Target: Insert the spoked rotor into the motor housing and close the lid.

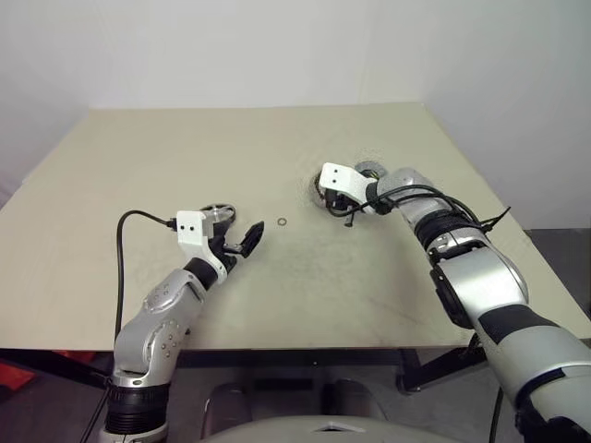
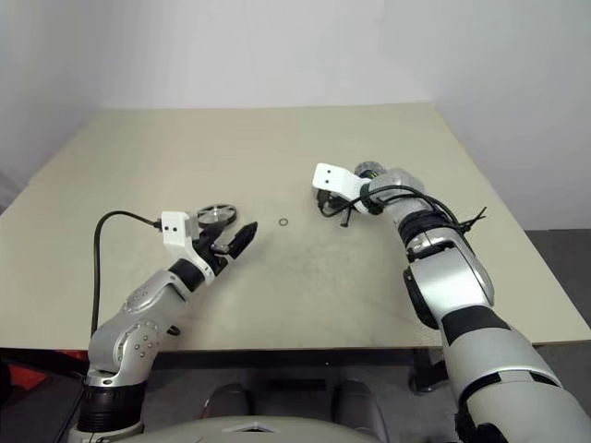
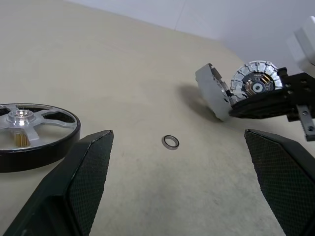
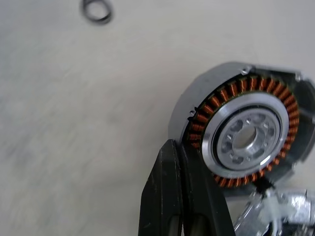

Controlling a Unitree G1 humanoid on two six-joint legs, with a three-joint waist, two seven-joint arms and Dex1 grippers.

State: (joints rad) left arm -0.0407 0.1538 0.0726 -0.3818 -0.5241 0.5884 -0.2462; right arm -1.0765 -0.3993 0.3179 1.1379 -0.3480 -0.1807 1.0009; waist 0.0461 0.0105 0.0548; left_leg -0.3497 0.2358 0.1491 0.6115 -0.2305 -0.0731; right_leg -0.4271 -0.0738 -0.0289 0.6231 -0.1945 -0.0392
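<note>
The spoked rotor [image 3: 29, 129], a flat wheel with a dark outer rim and silvery spokes and hub, lies flat on the beige table [image 1: 185, 157]. The table's small thin metal ring [image 1: 281, 221] serves here as the landmark: the rotor sits a little way to the ring's left, just behind the left gripper [image 1: 242, 245].

The left gripper hovers low over the table, near the ring on its left, with its two black fingers [image 3: 86, 172] spread wide and nothing between them.

The motor housing [image 4: 241, 132], a short round silver-grey cylinder with a ring of copper-brown windings around a bright central hub, is to the ring's right and slightly farther back. In the left wrist view it appears tipped up on its edge, its winding face turned away from the ring.

The right gripper [image 4: 182, 196] is at the housing, on the ring's right. Its black fingers are pressed together, their tips against the housing's rim beside the windings; they pinch the rim and hold the housing up tilted.

A round piece with a circuit board, seemingly the lid, is just beyond the housing on the side away from the ring.
</note>
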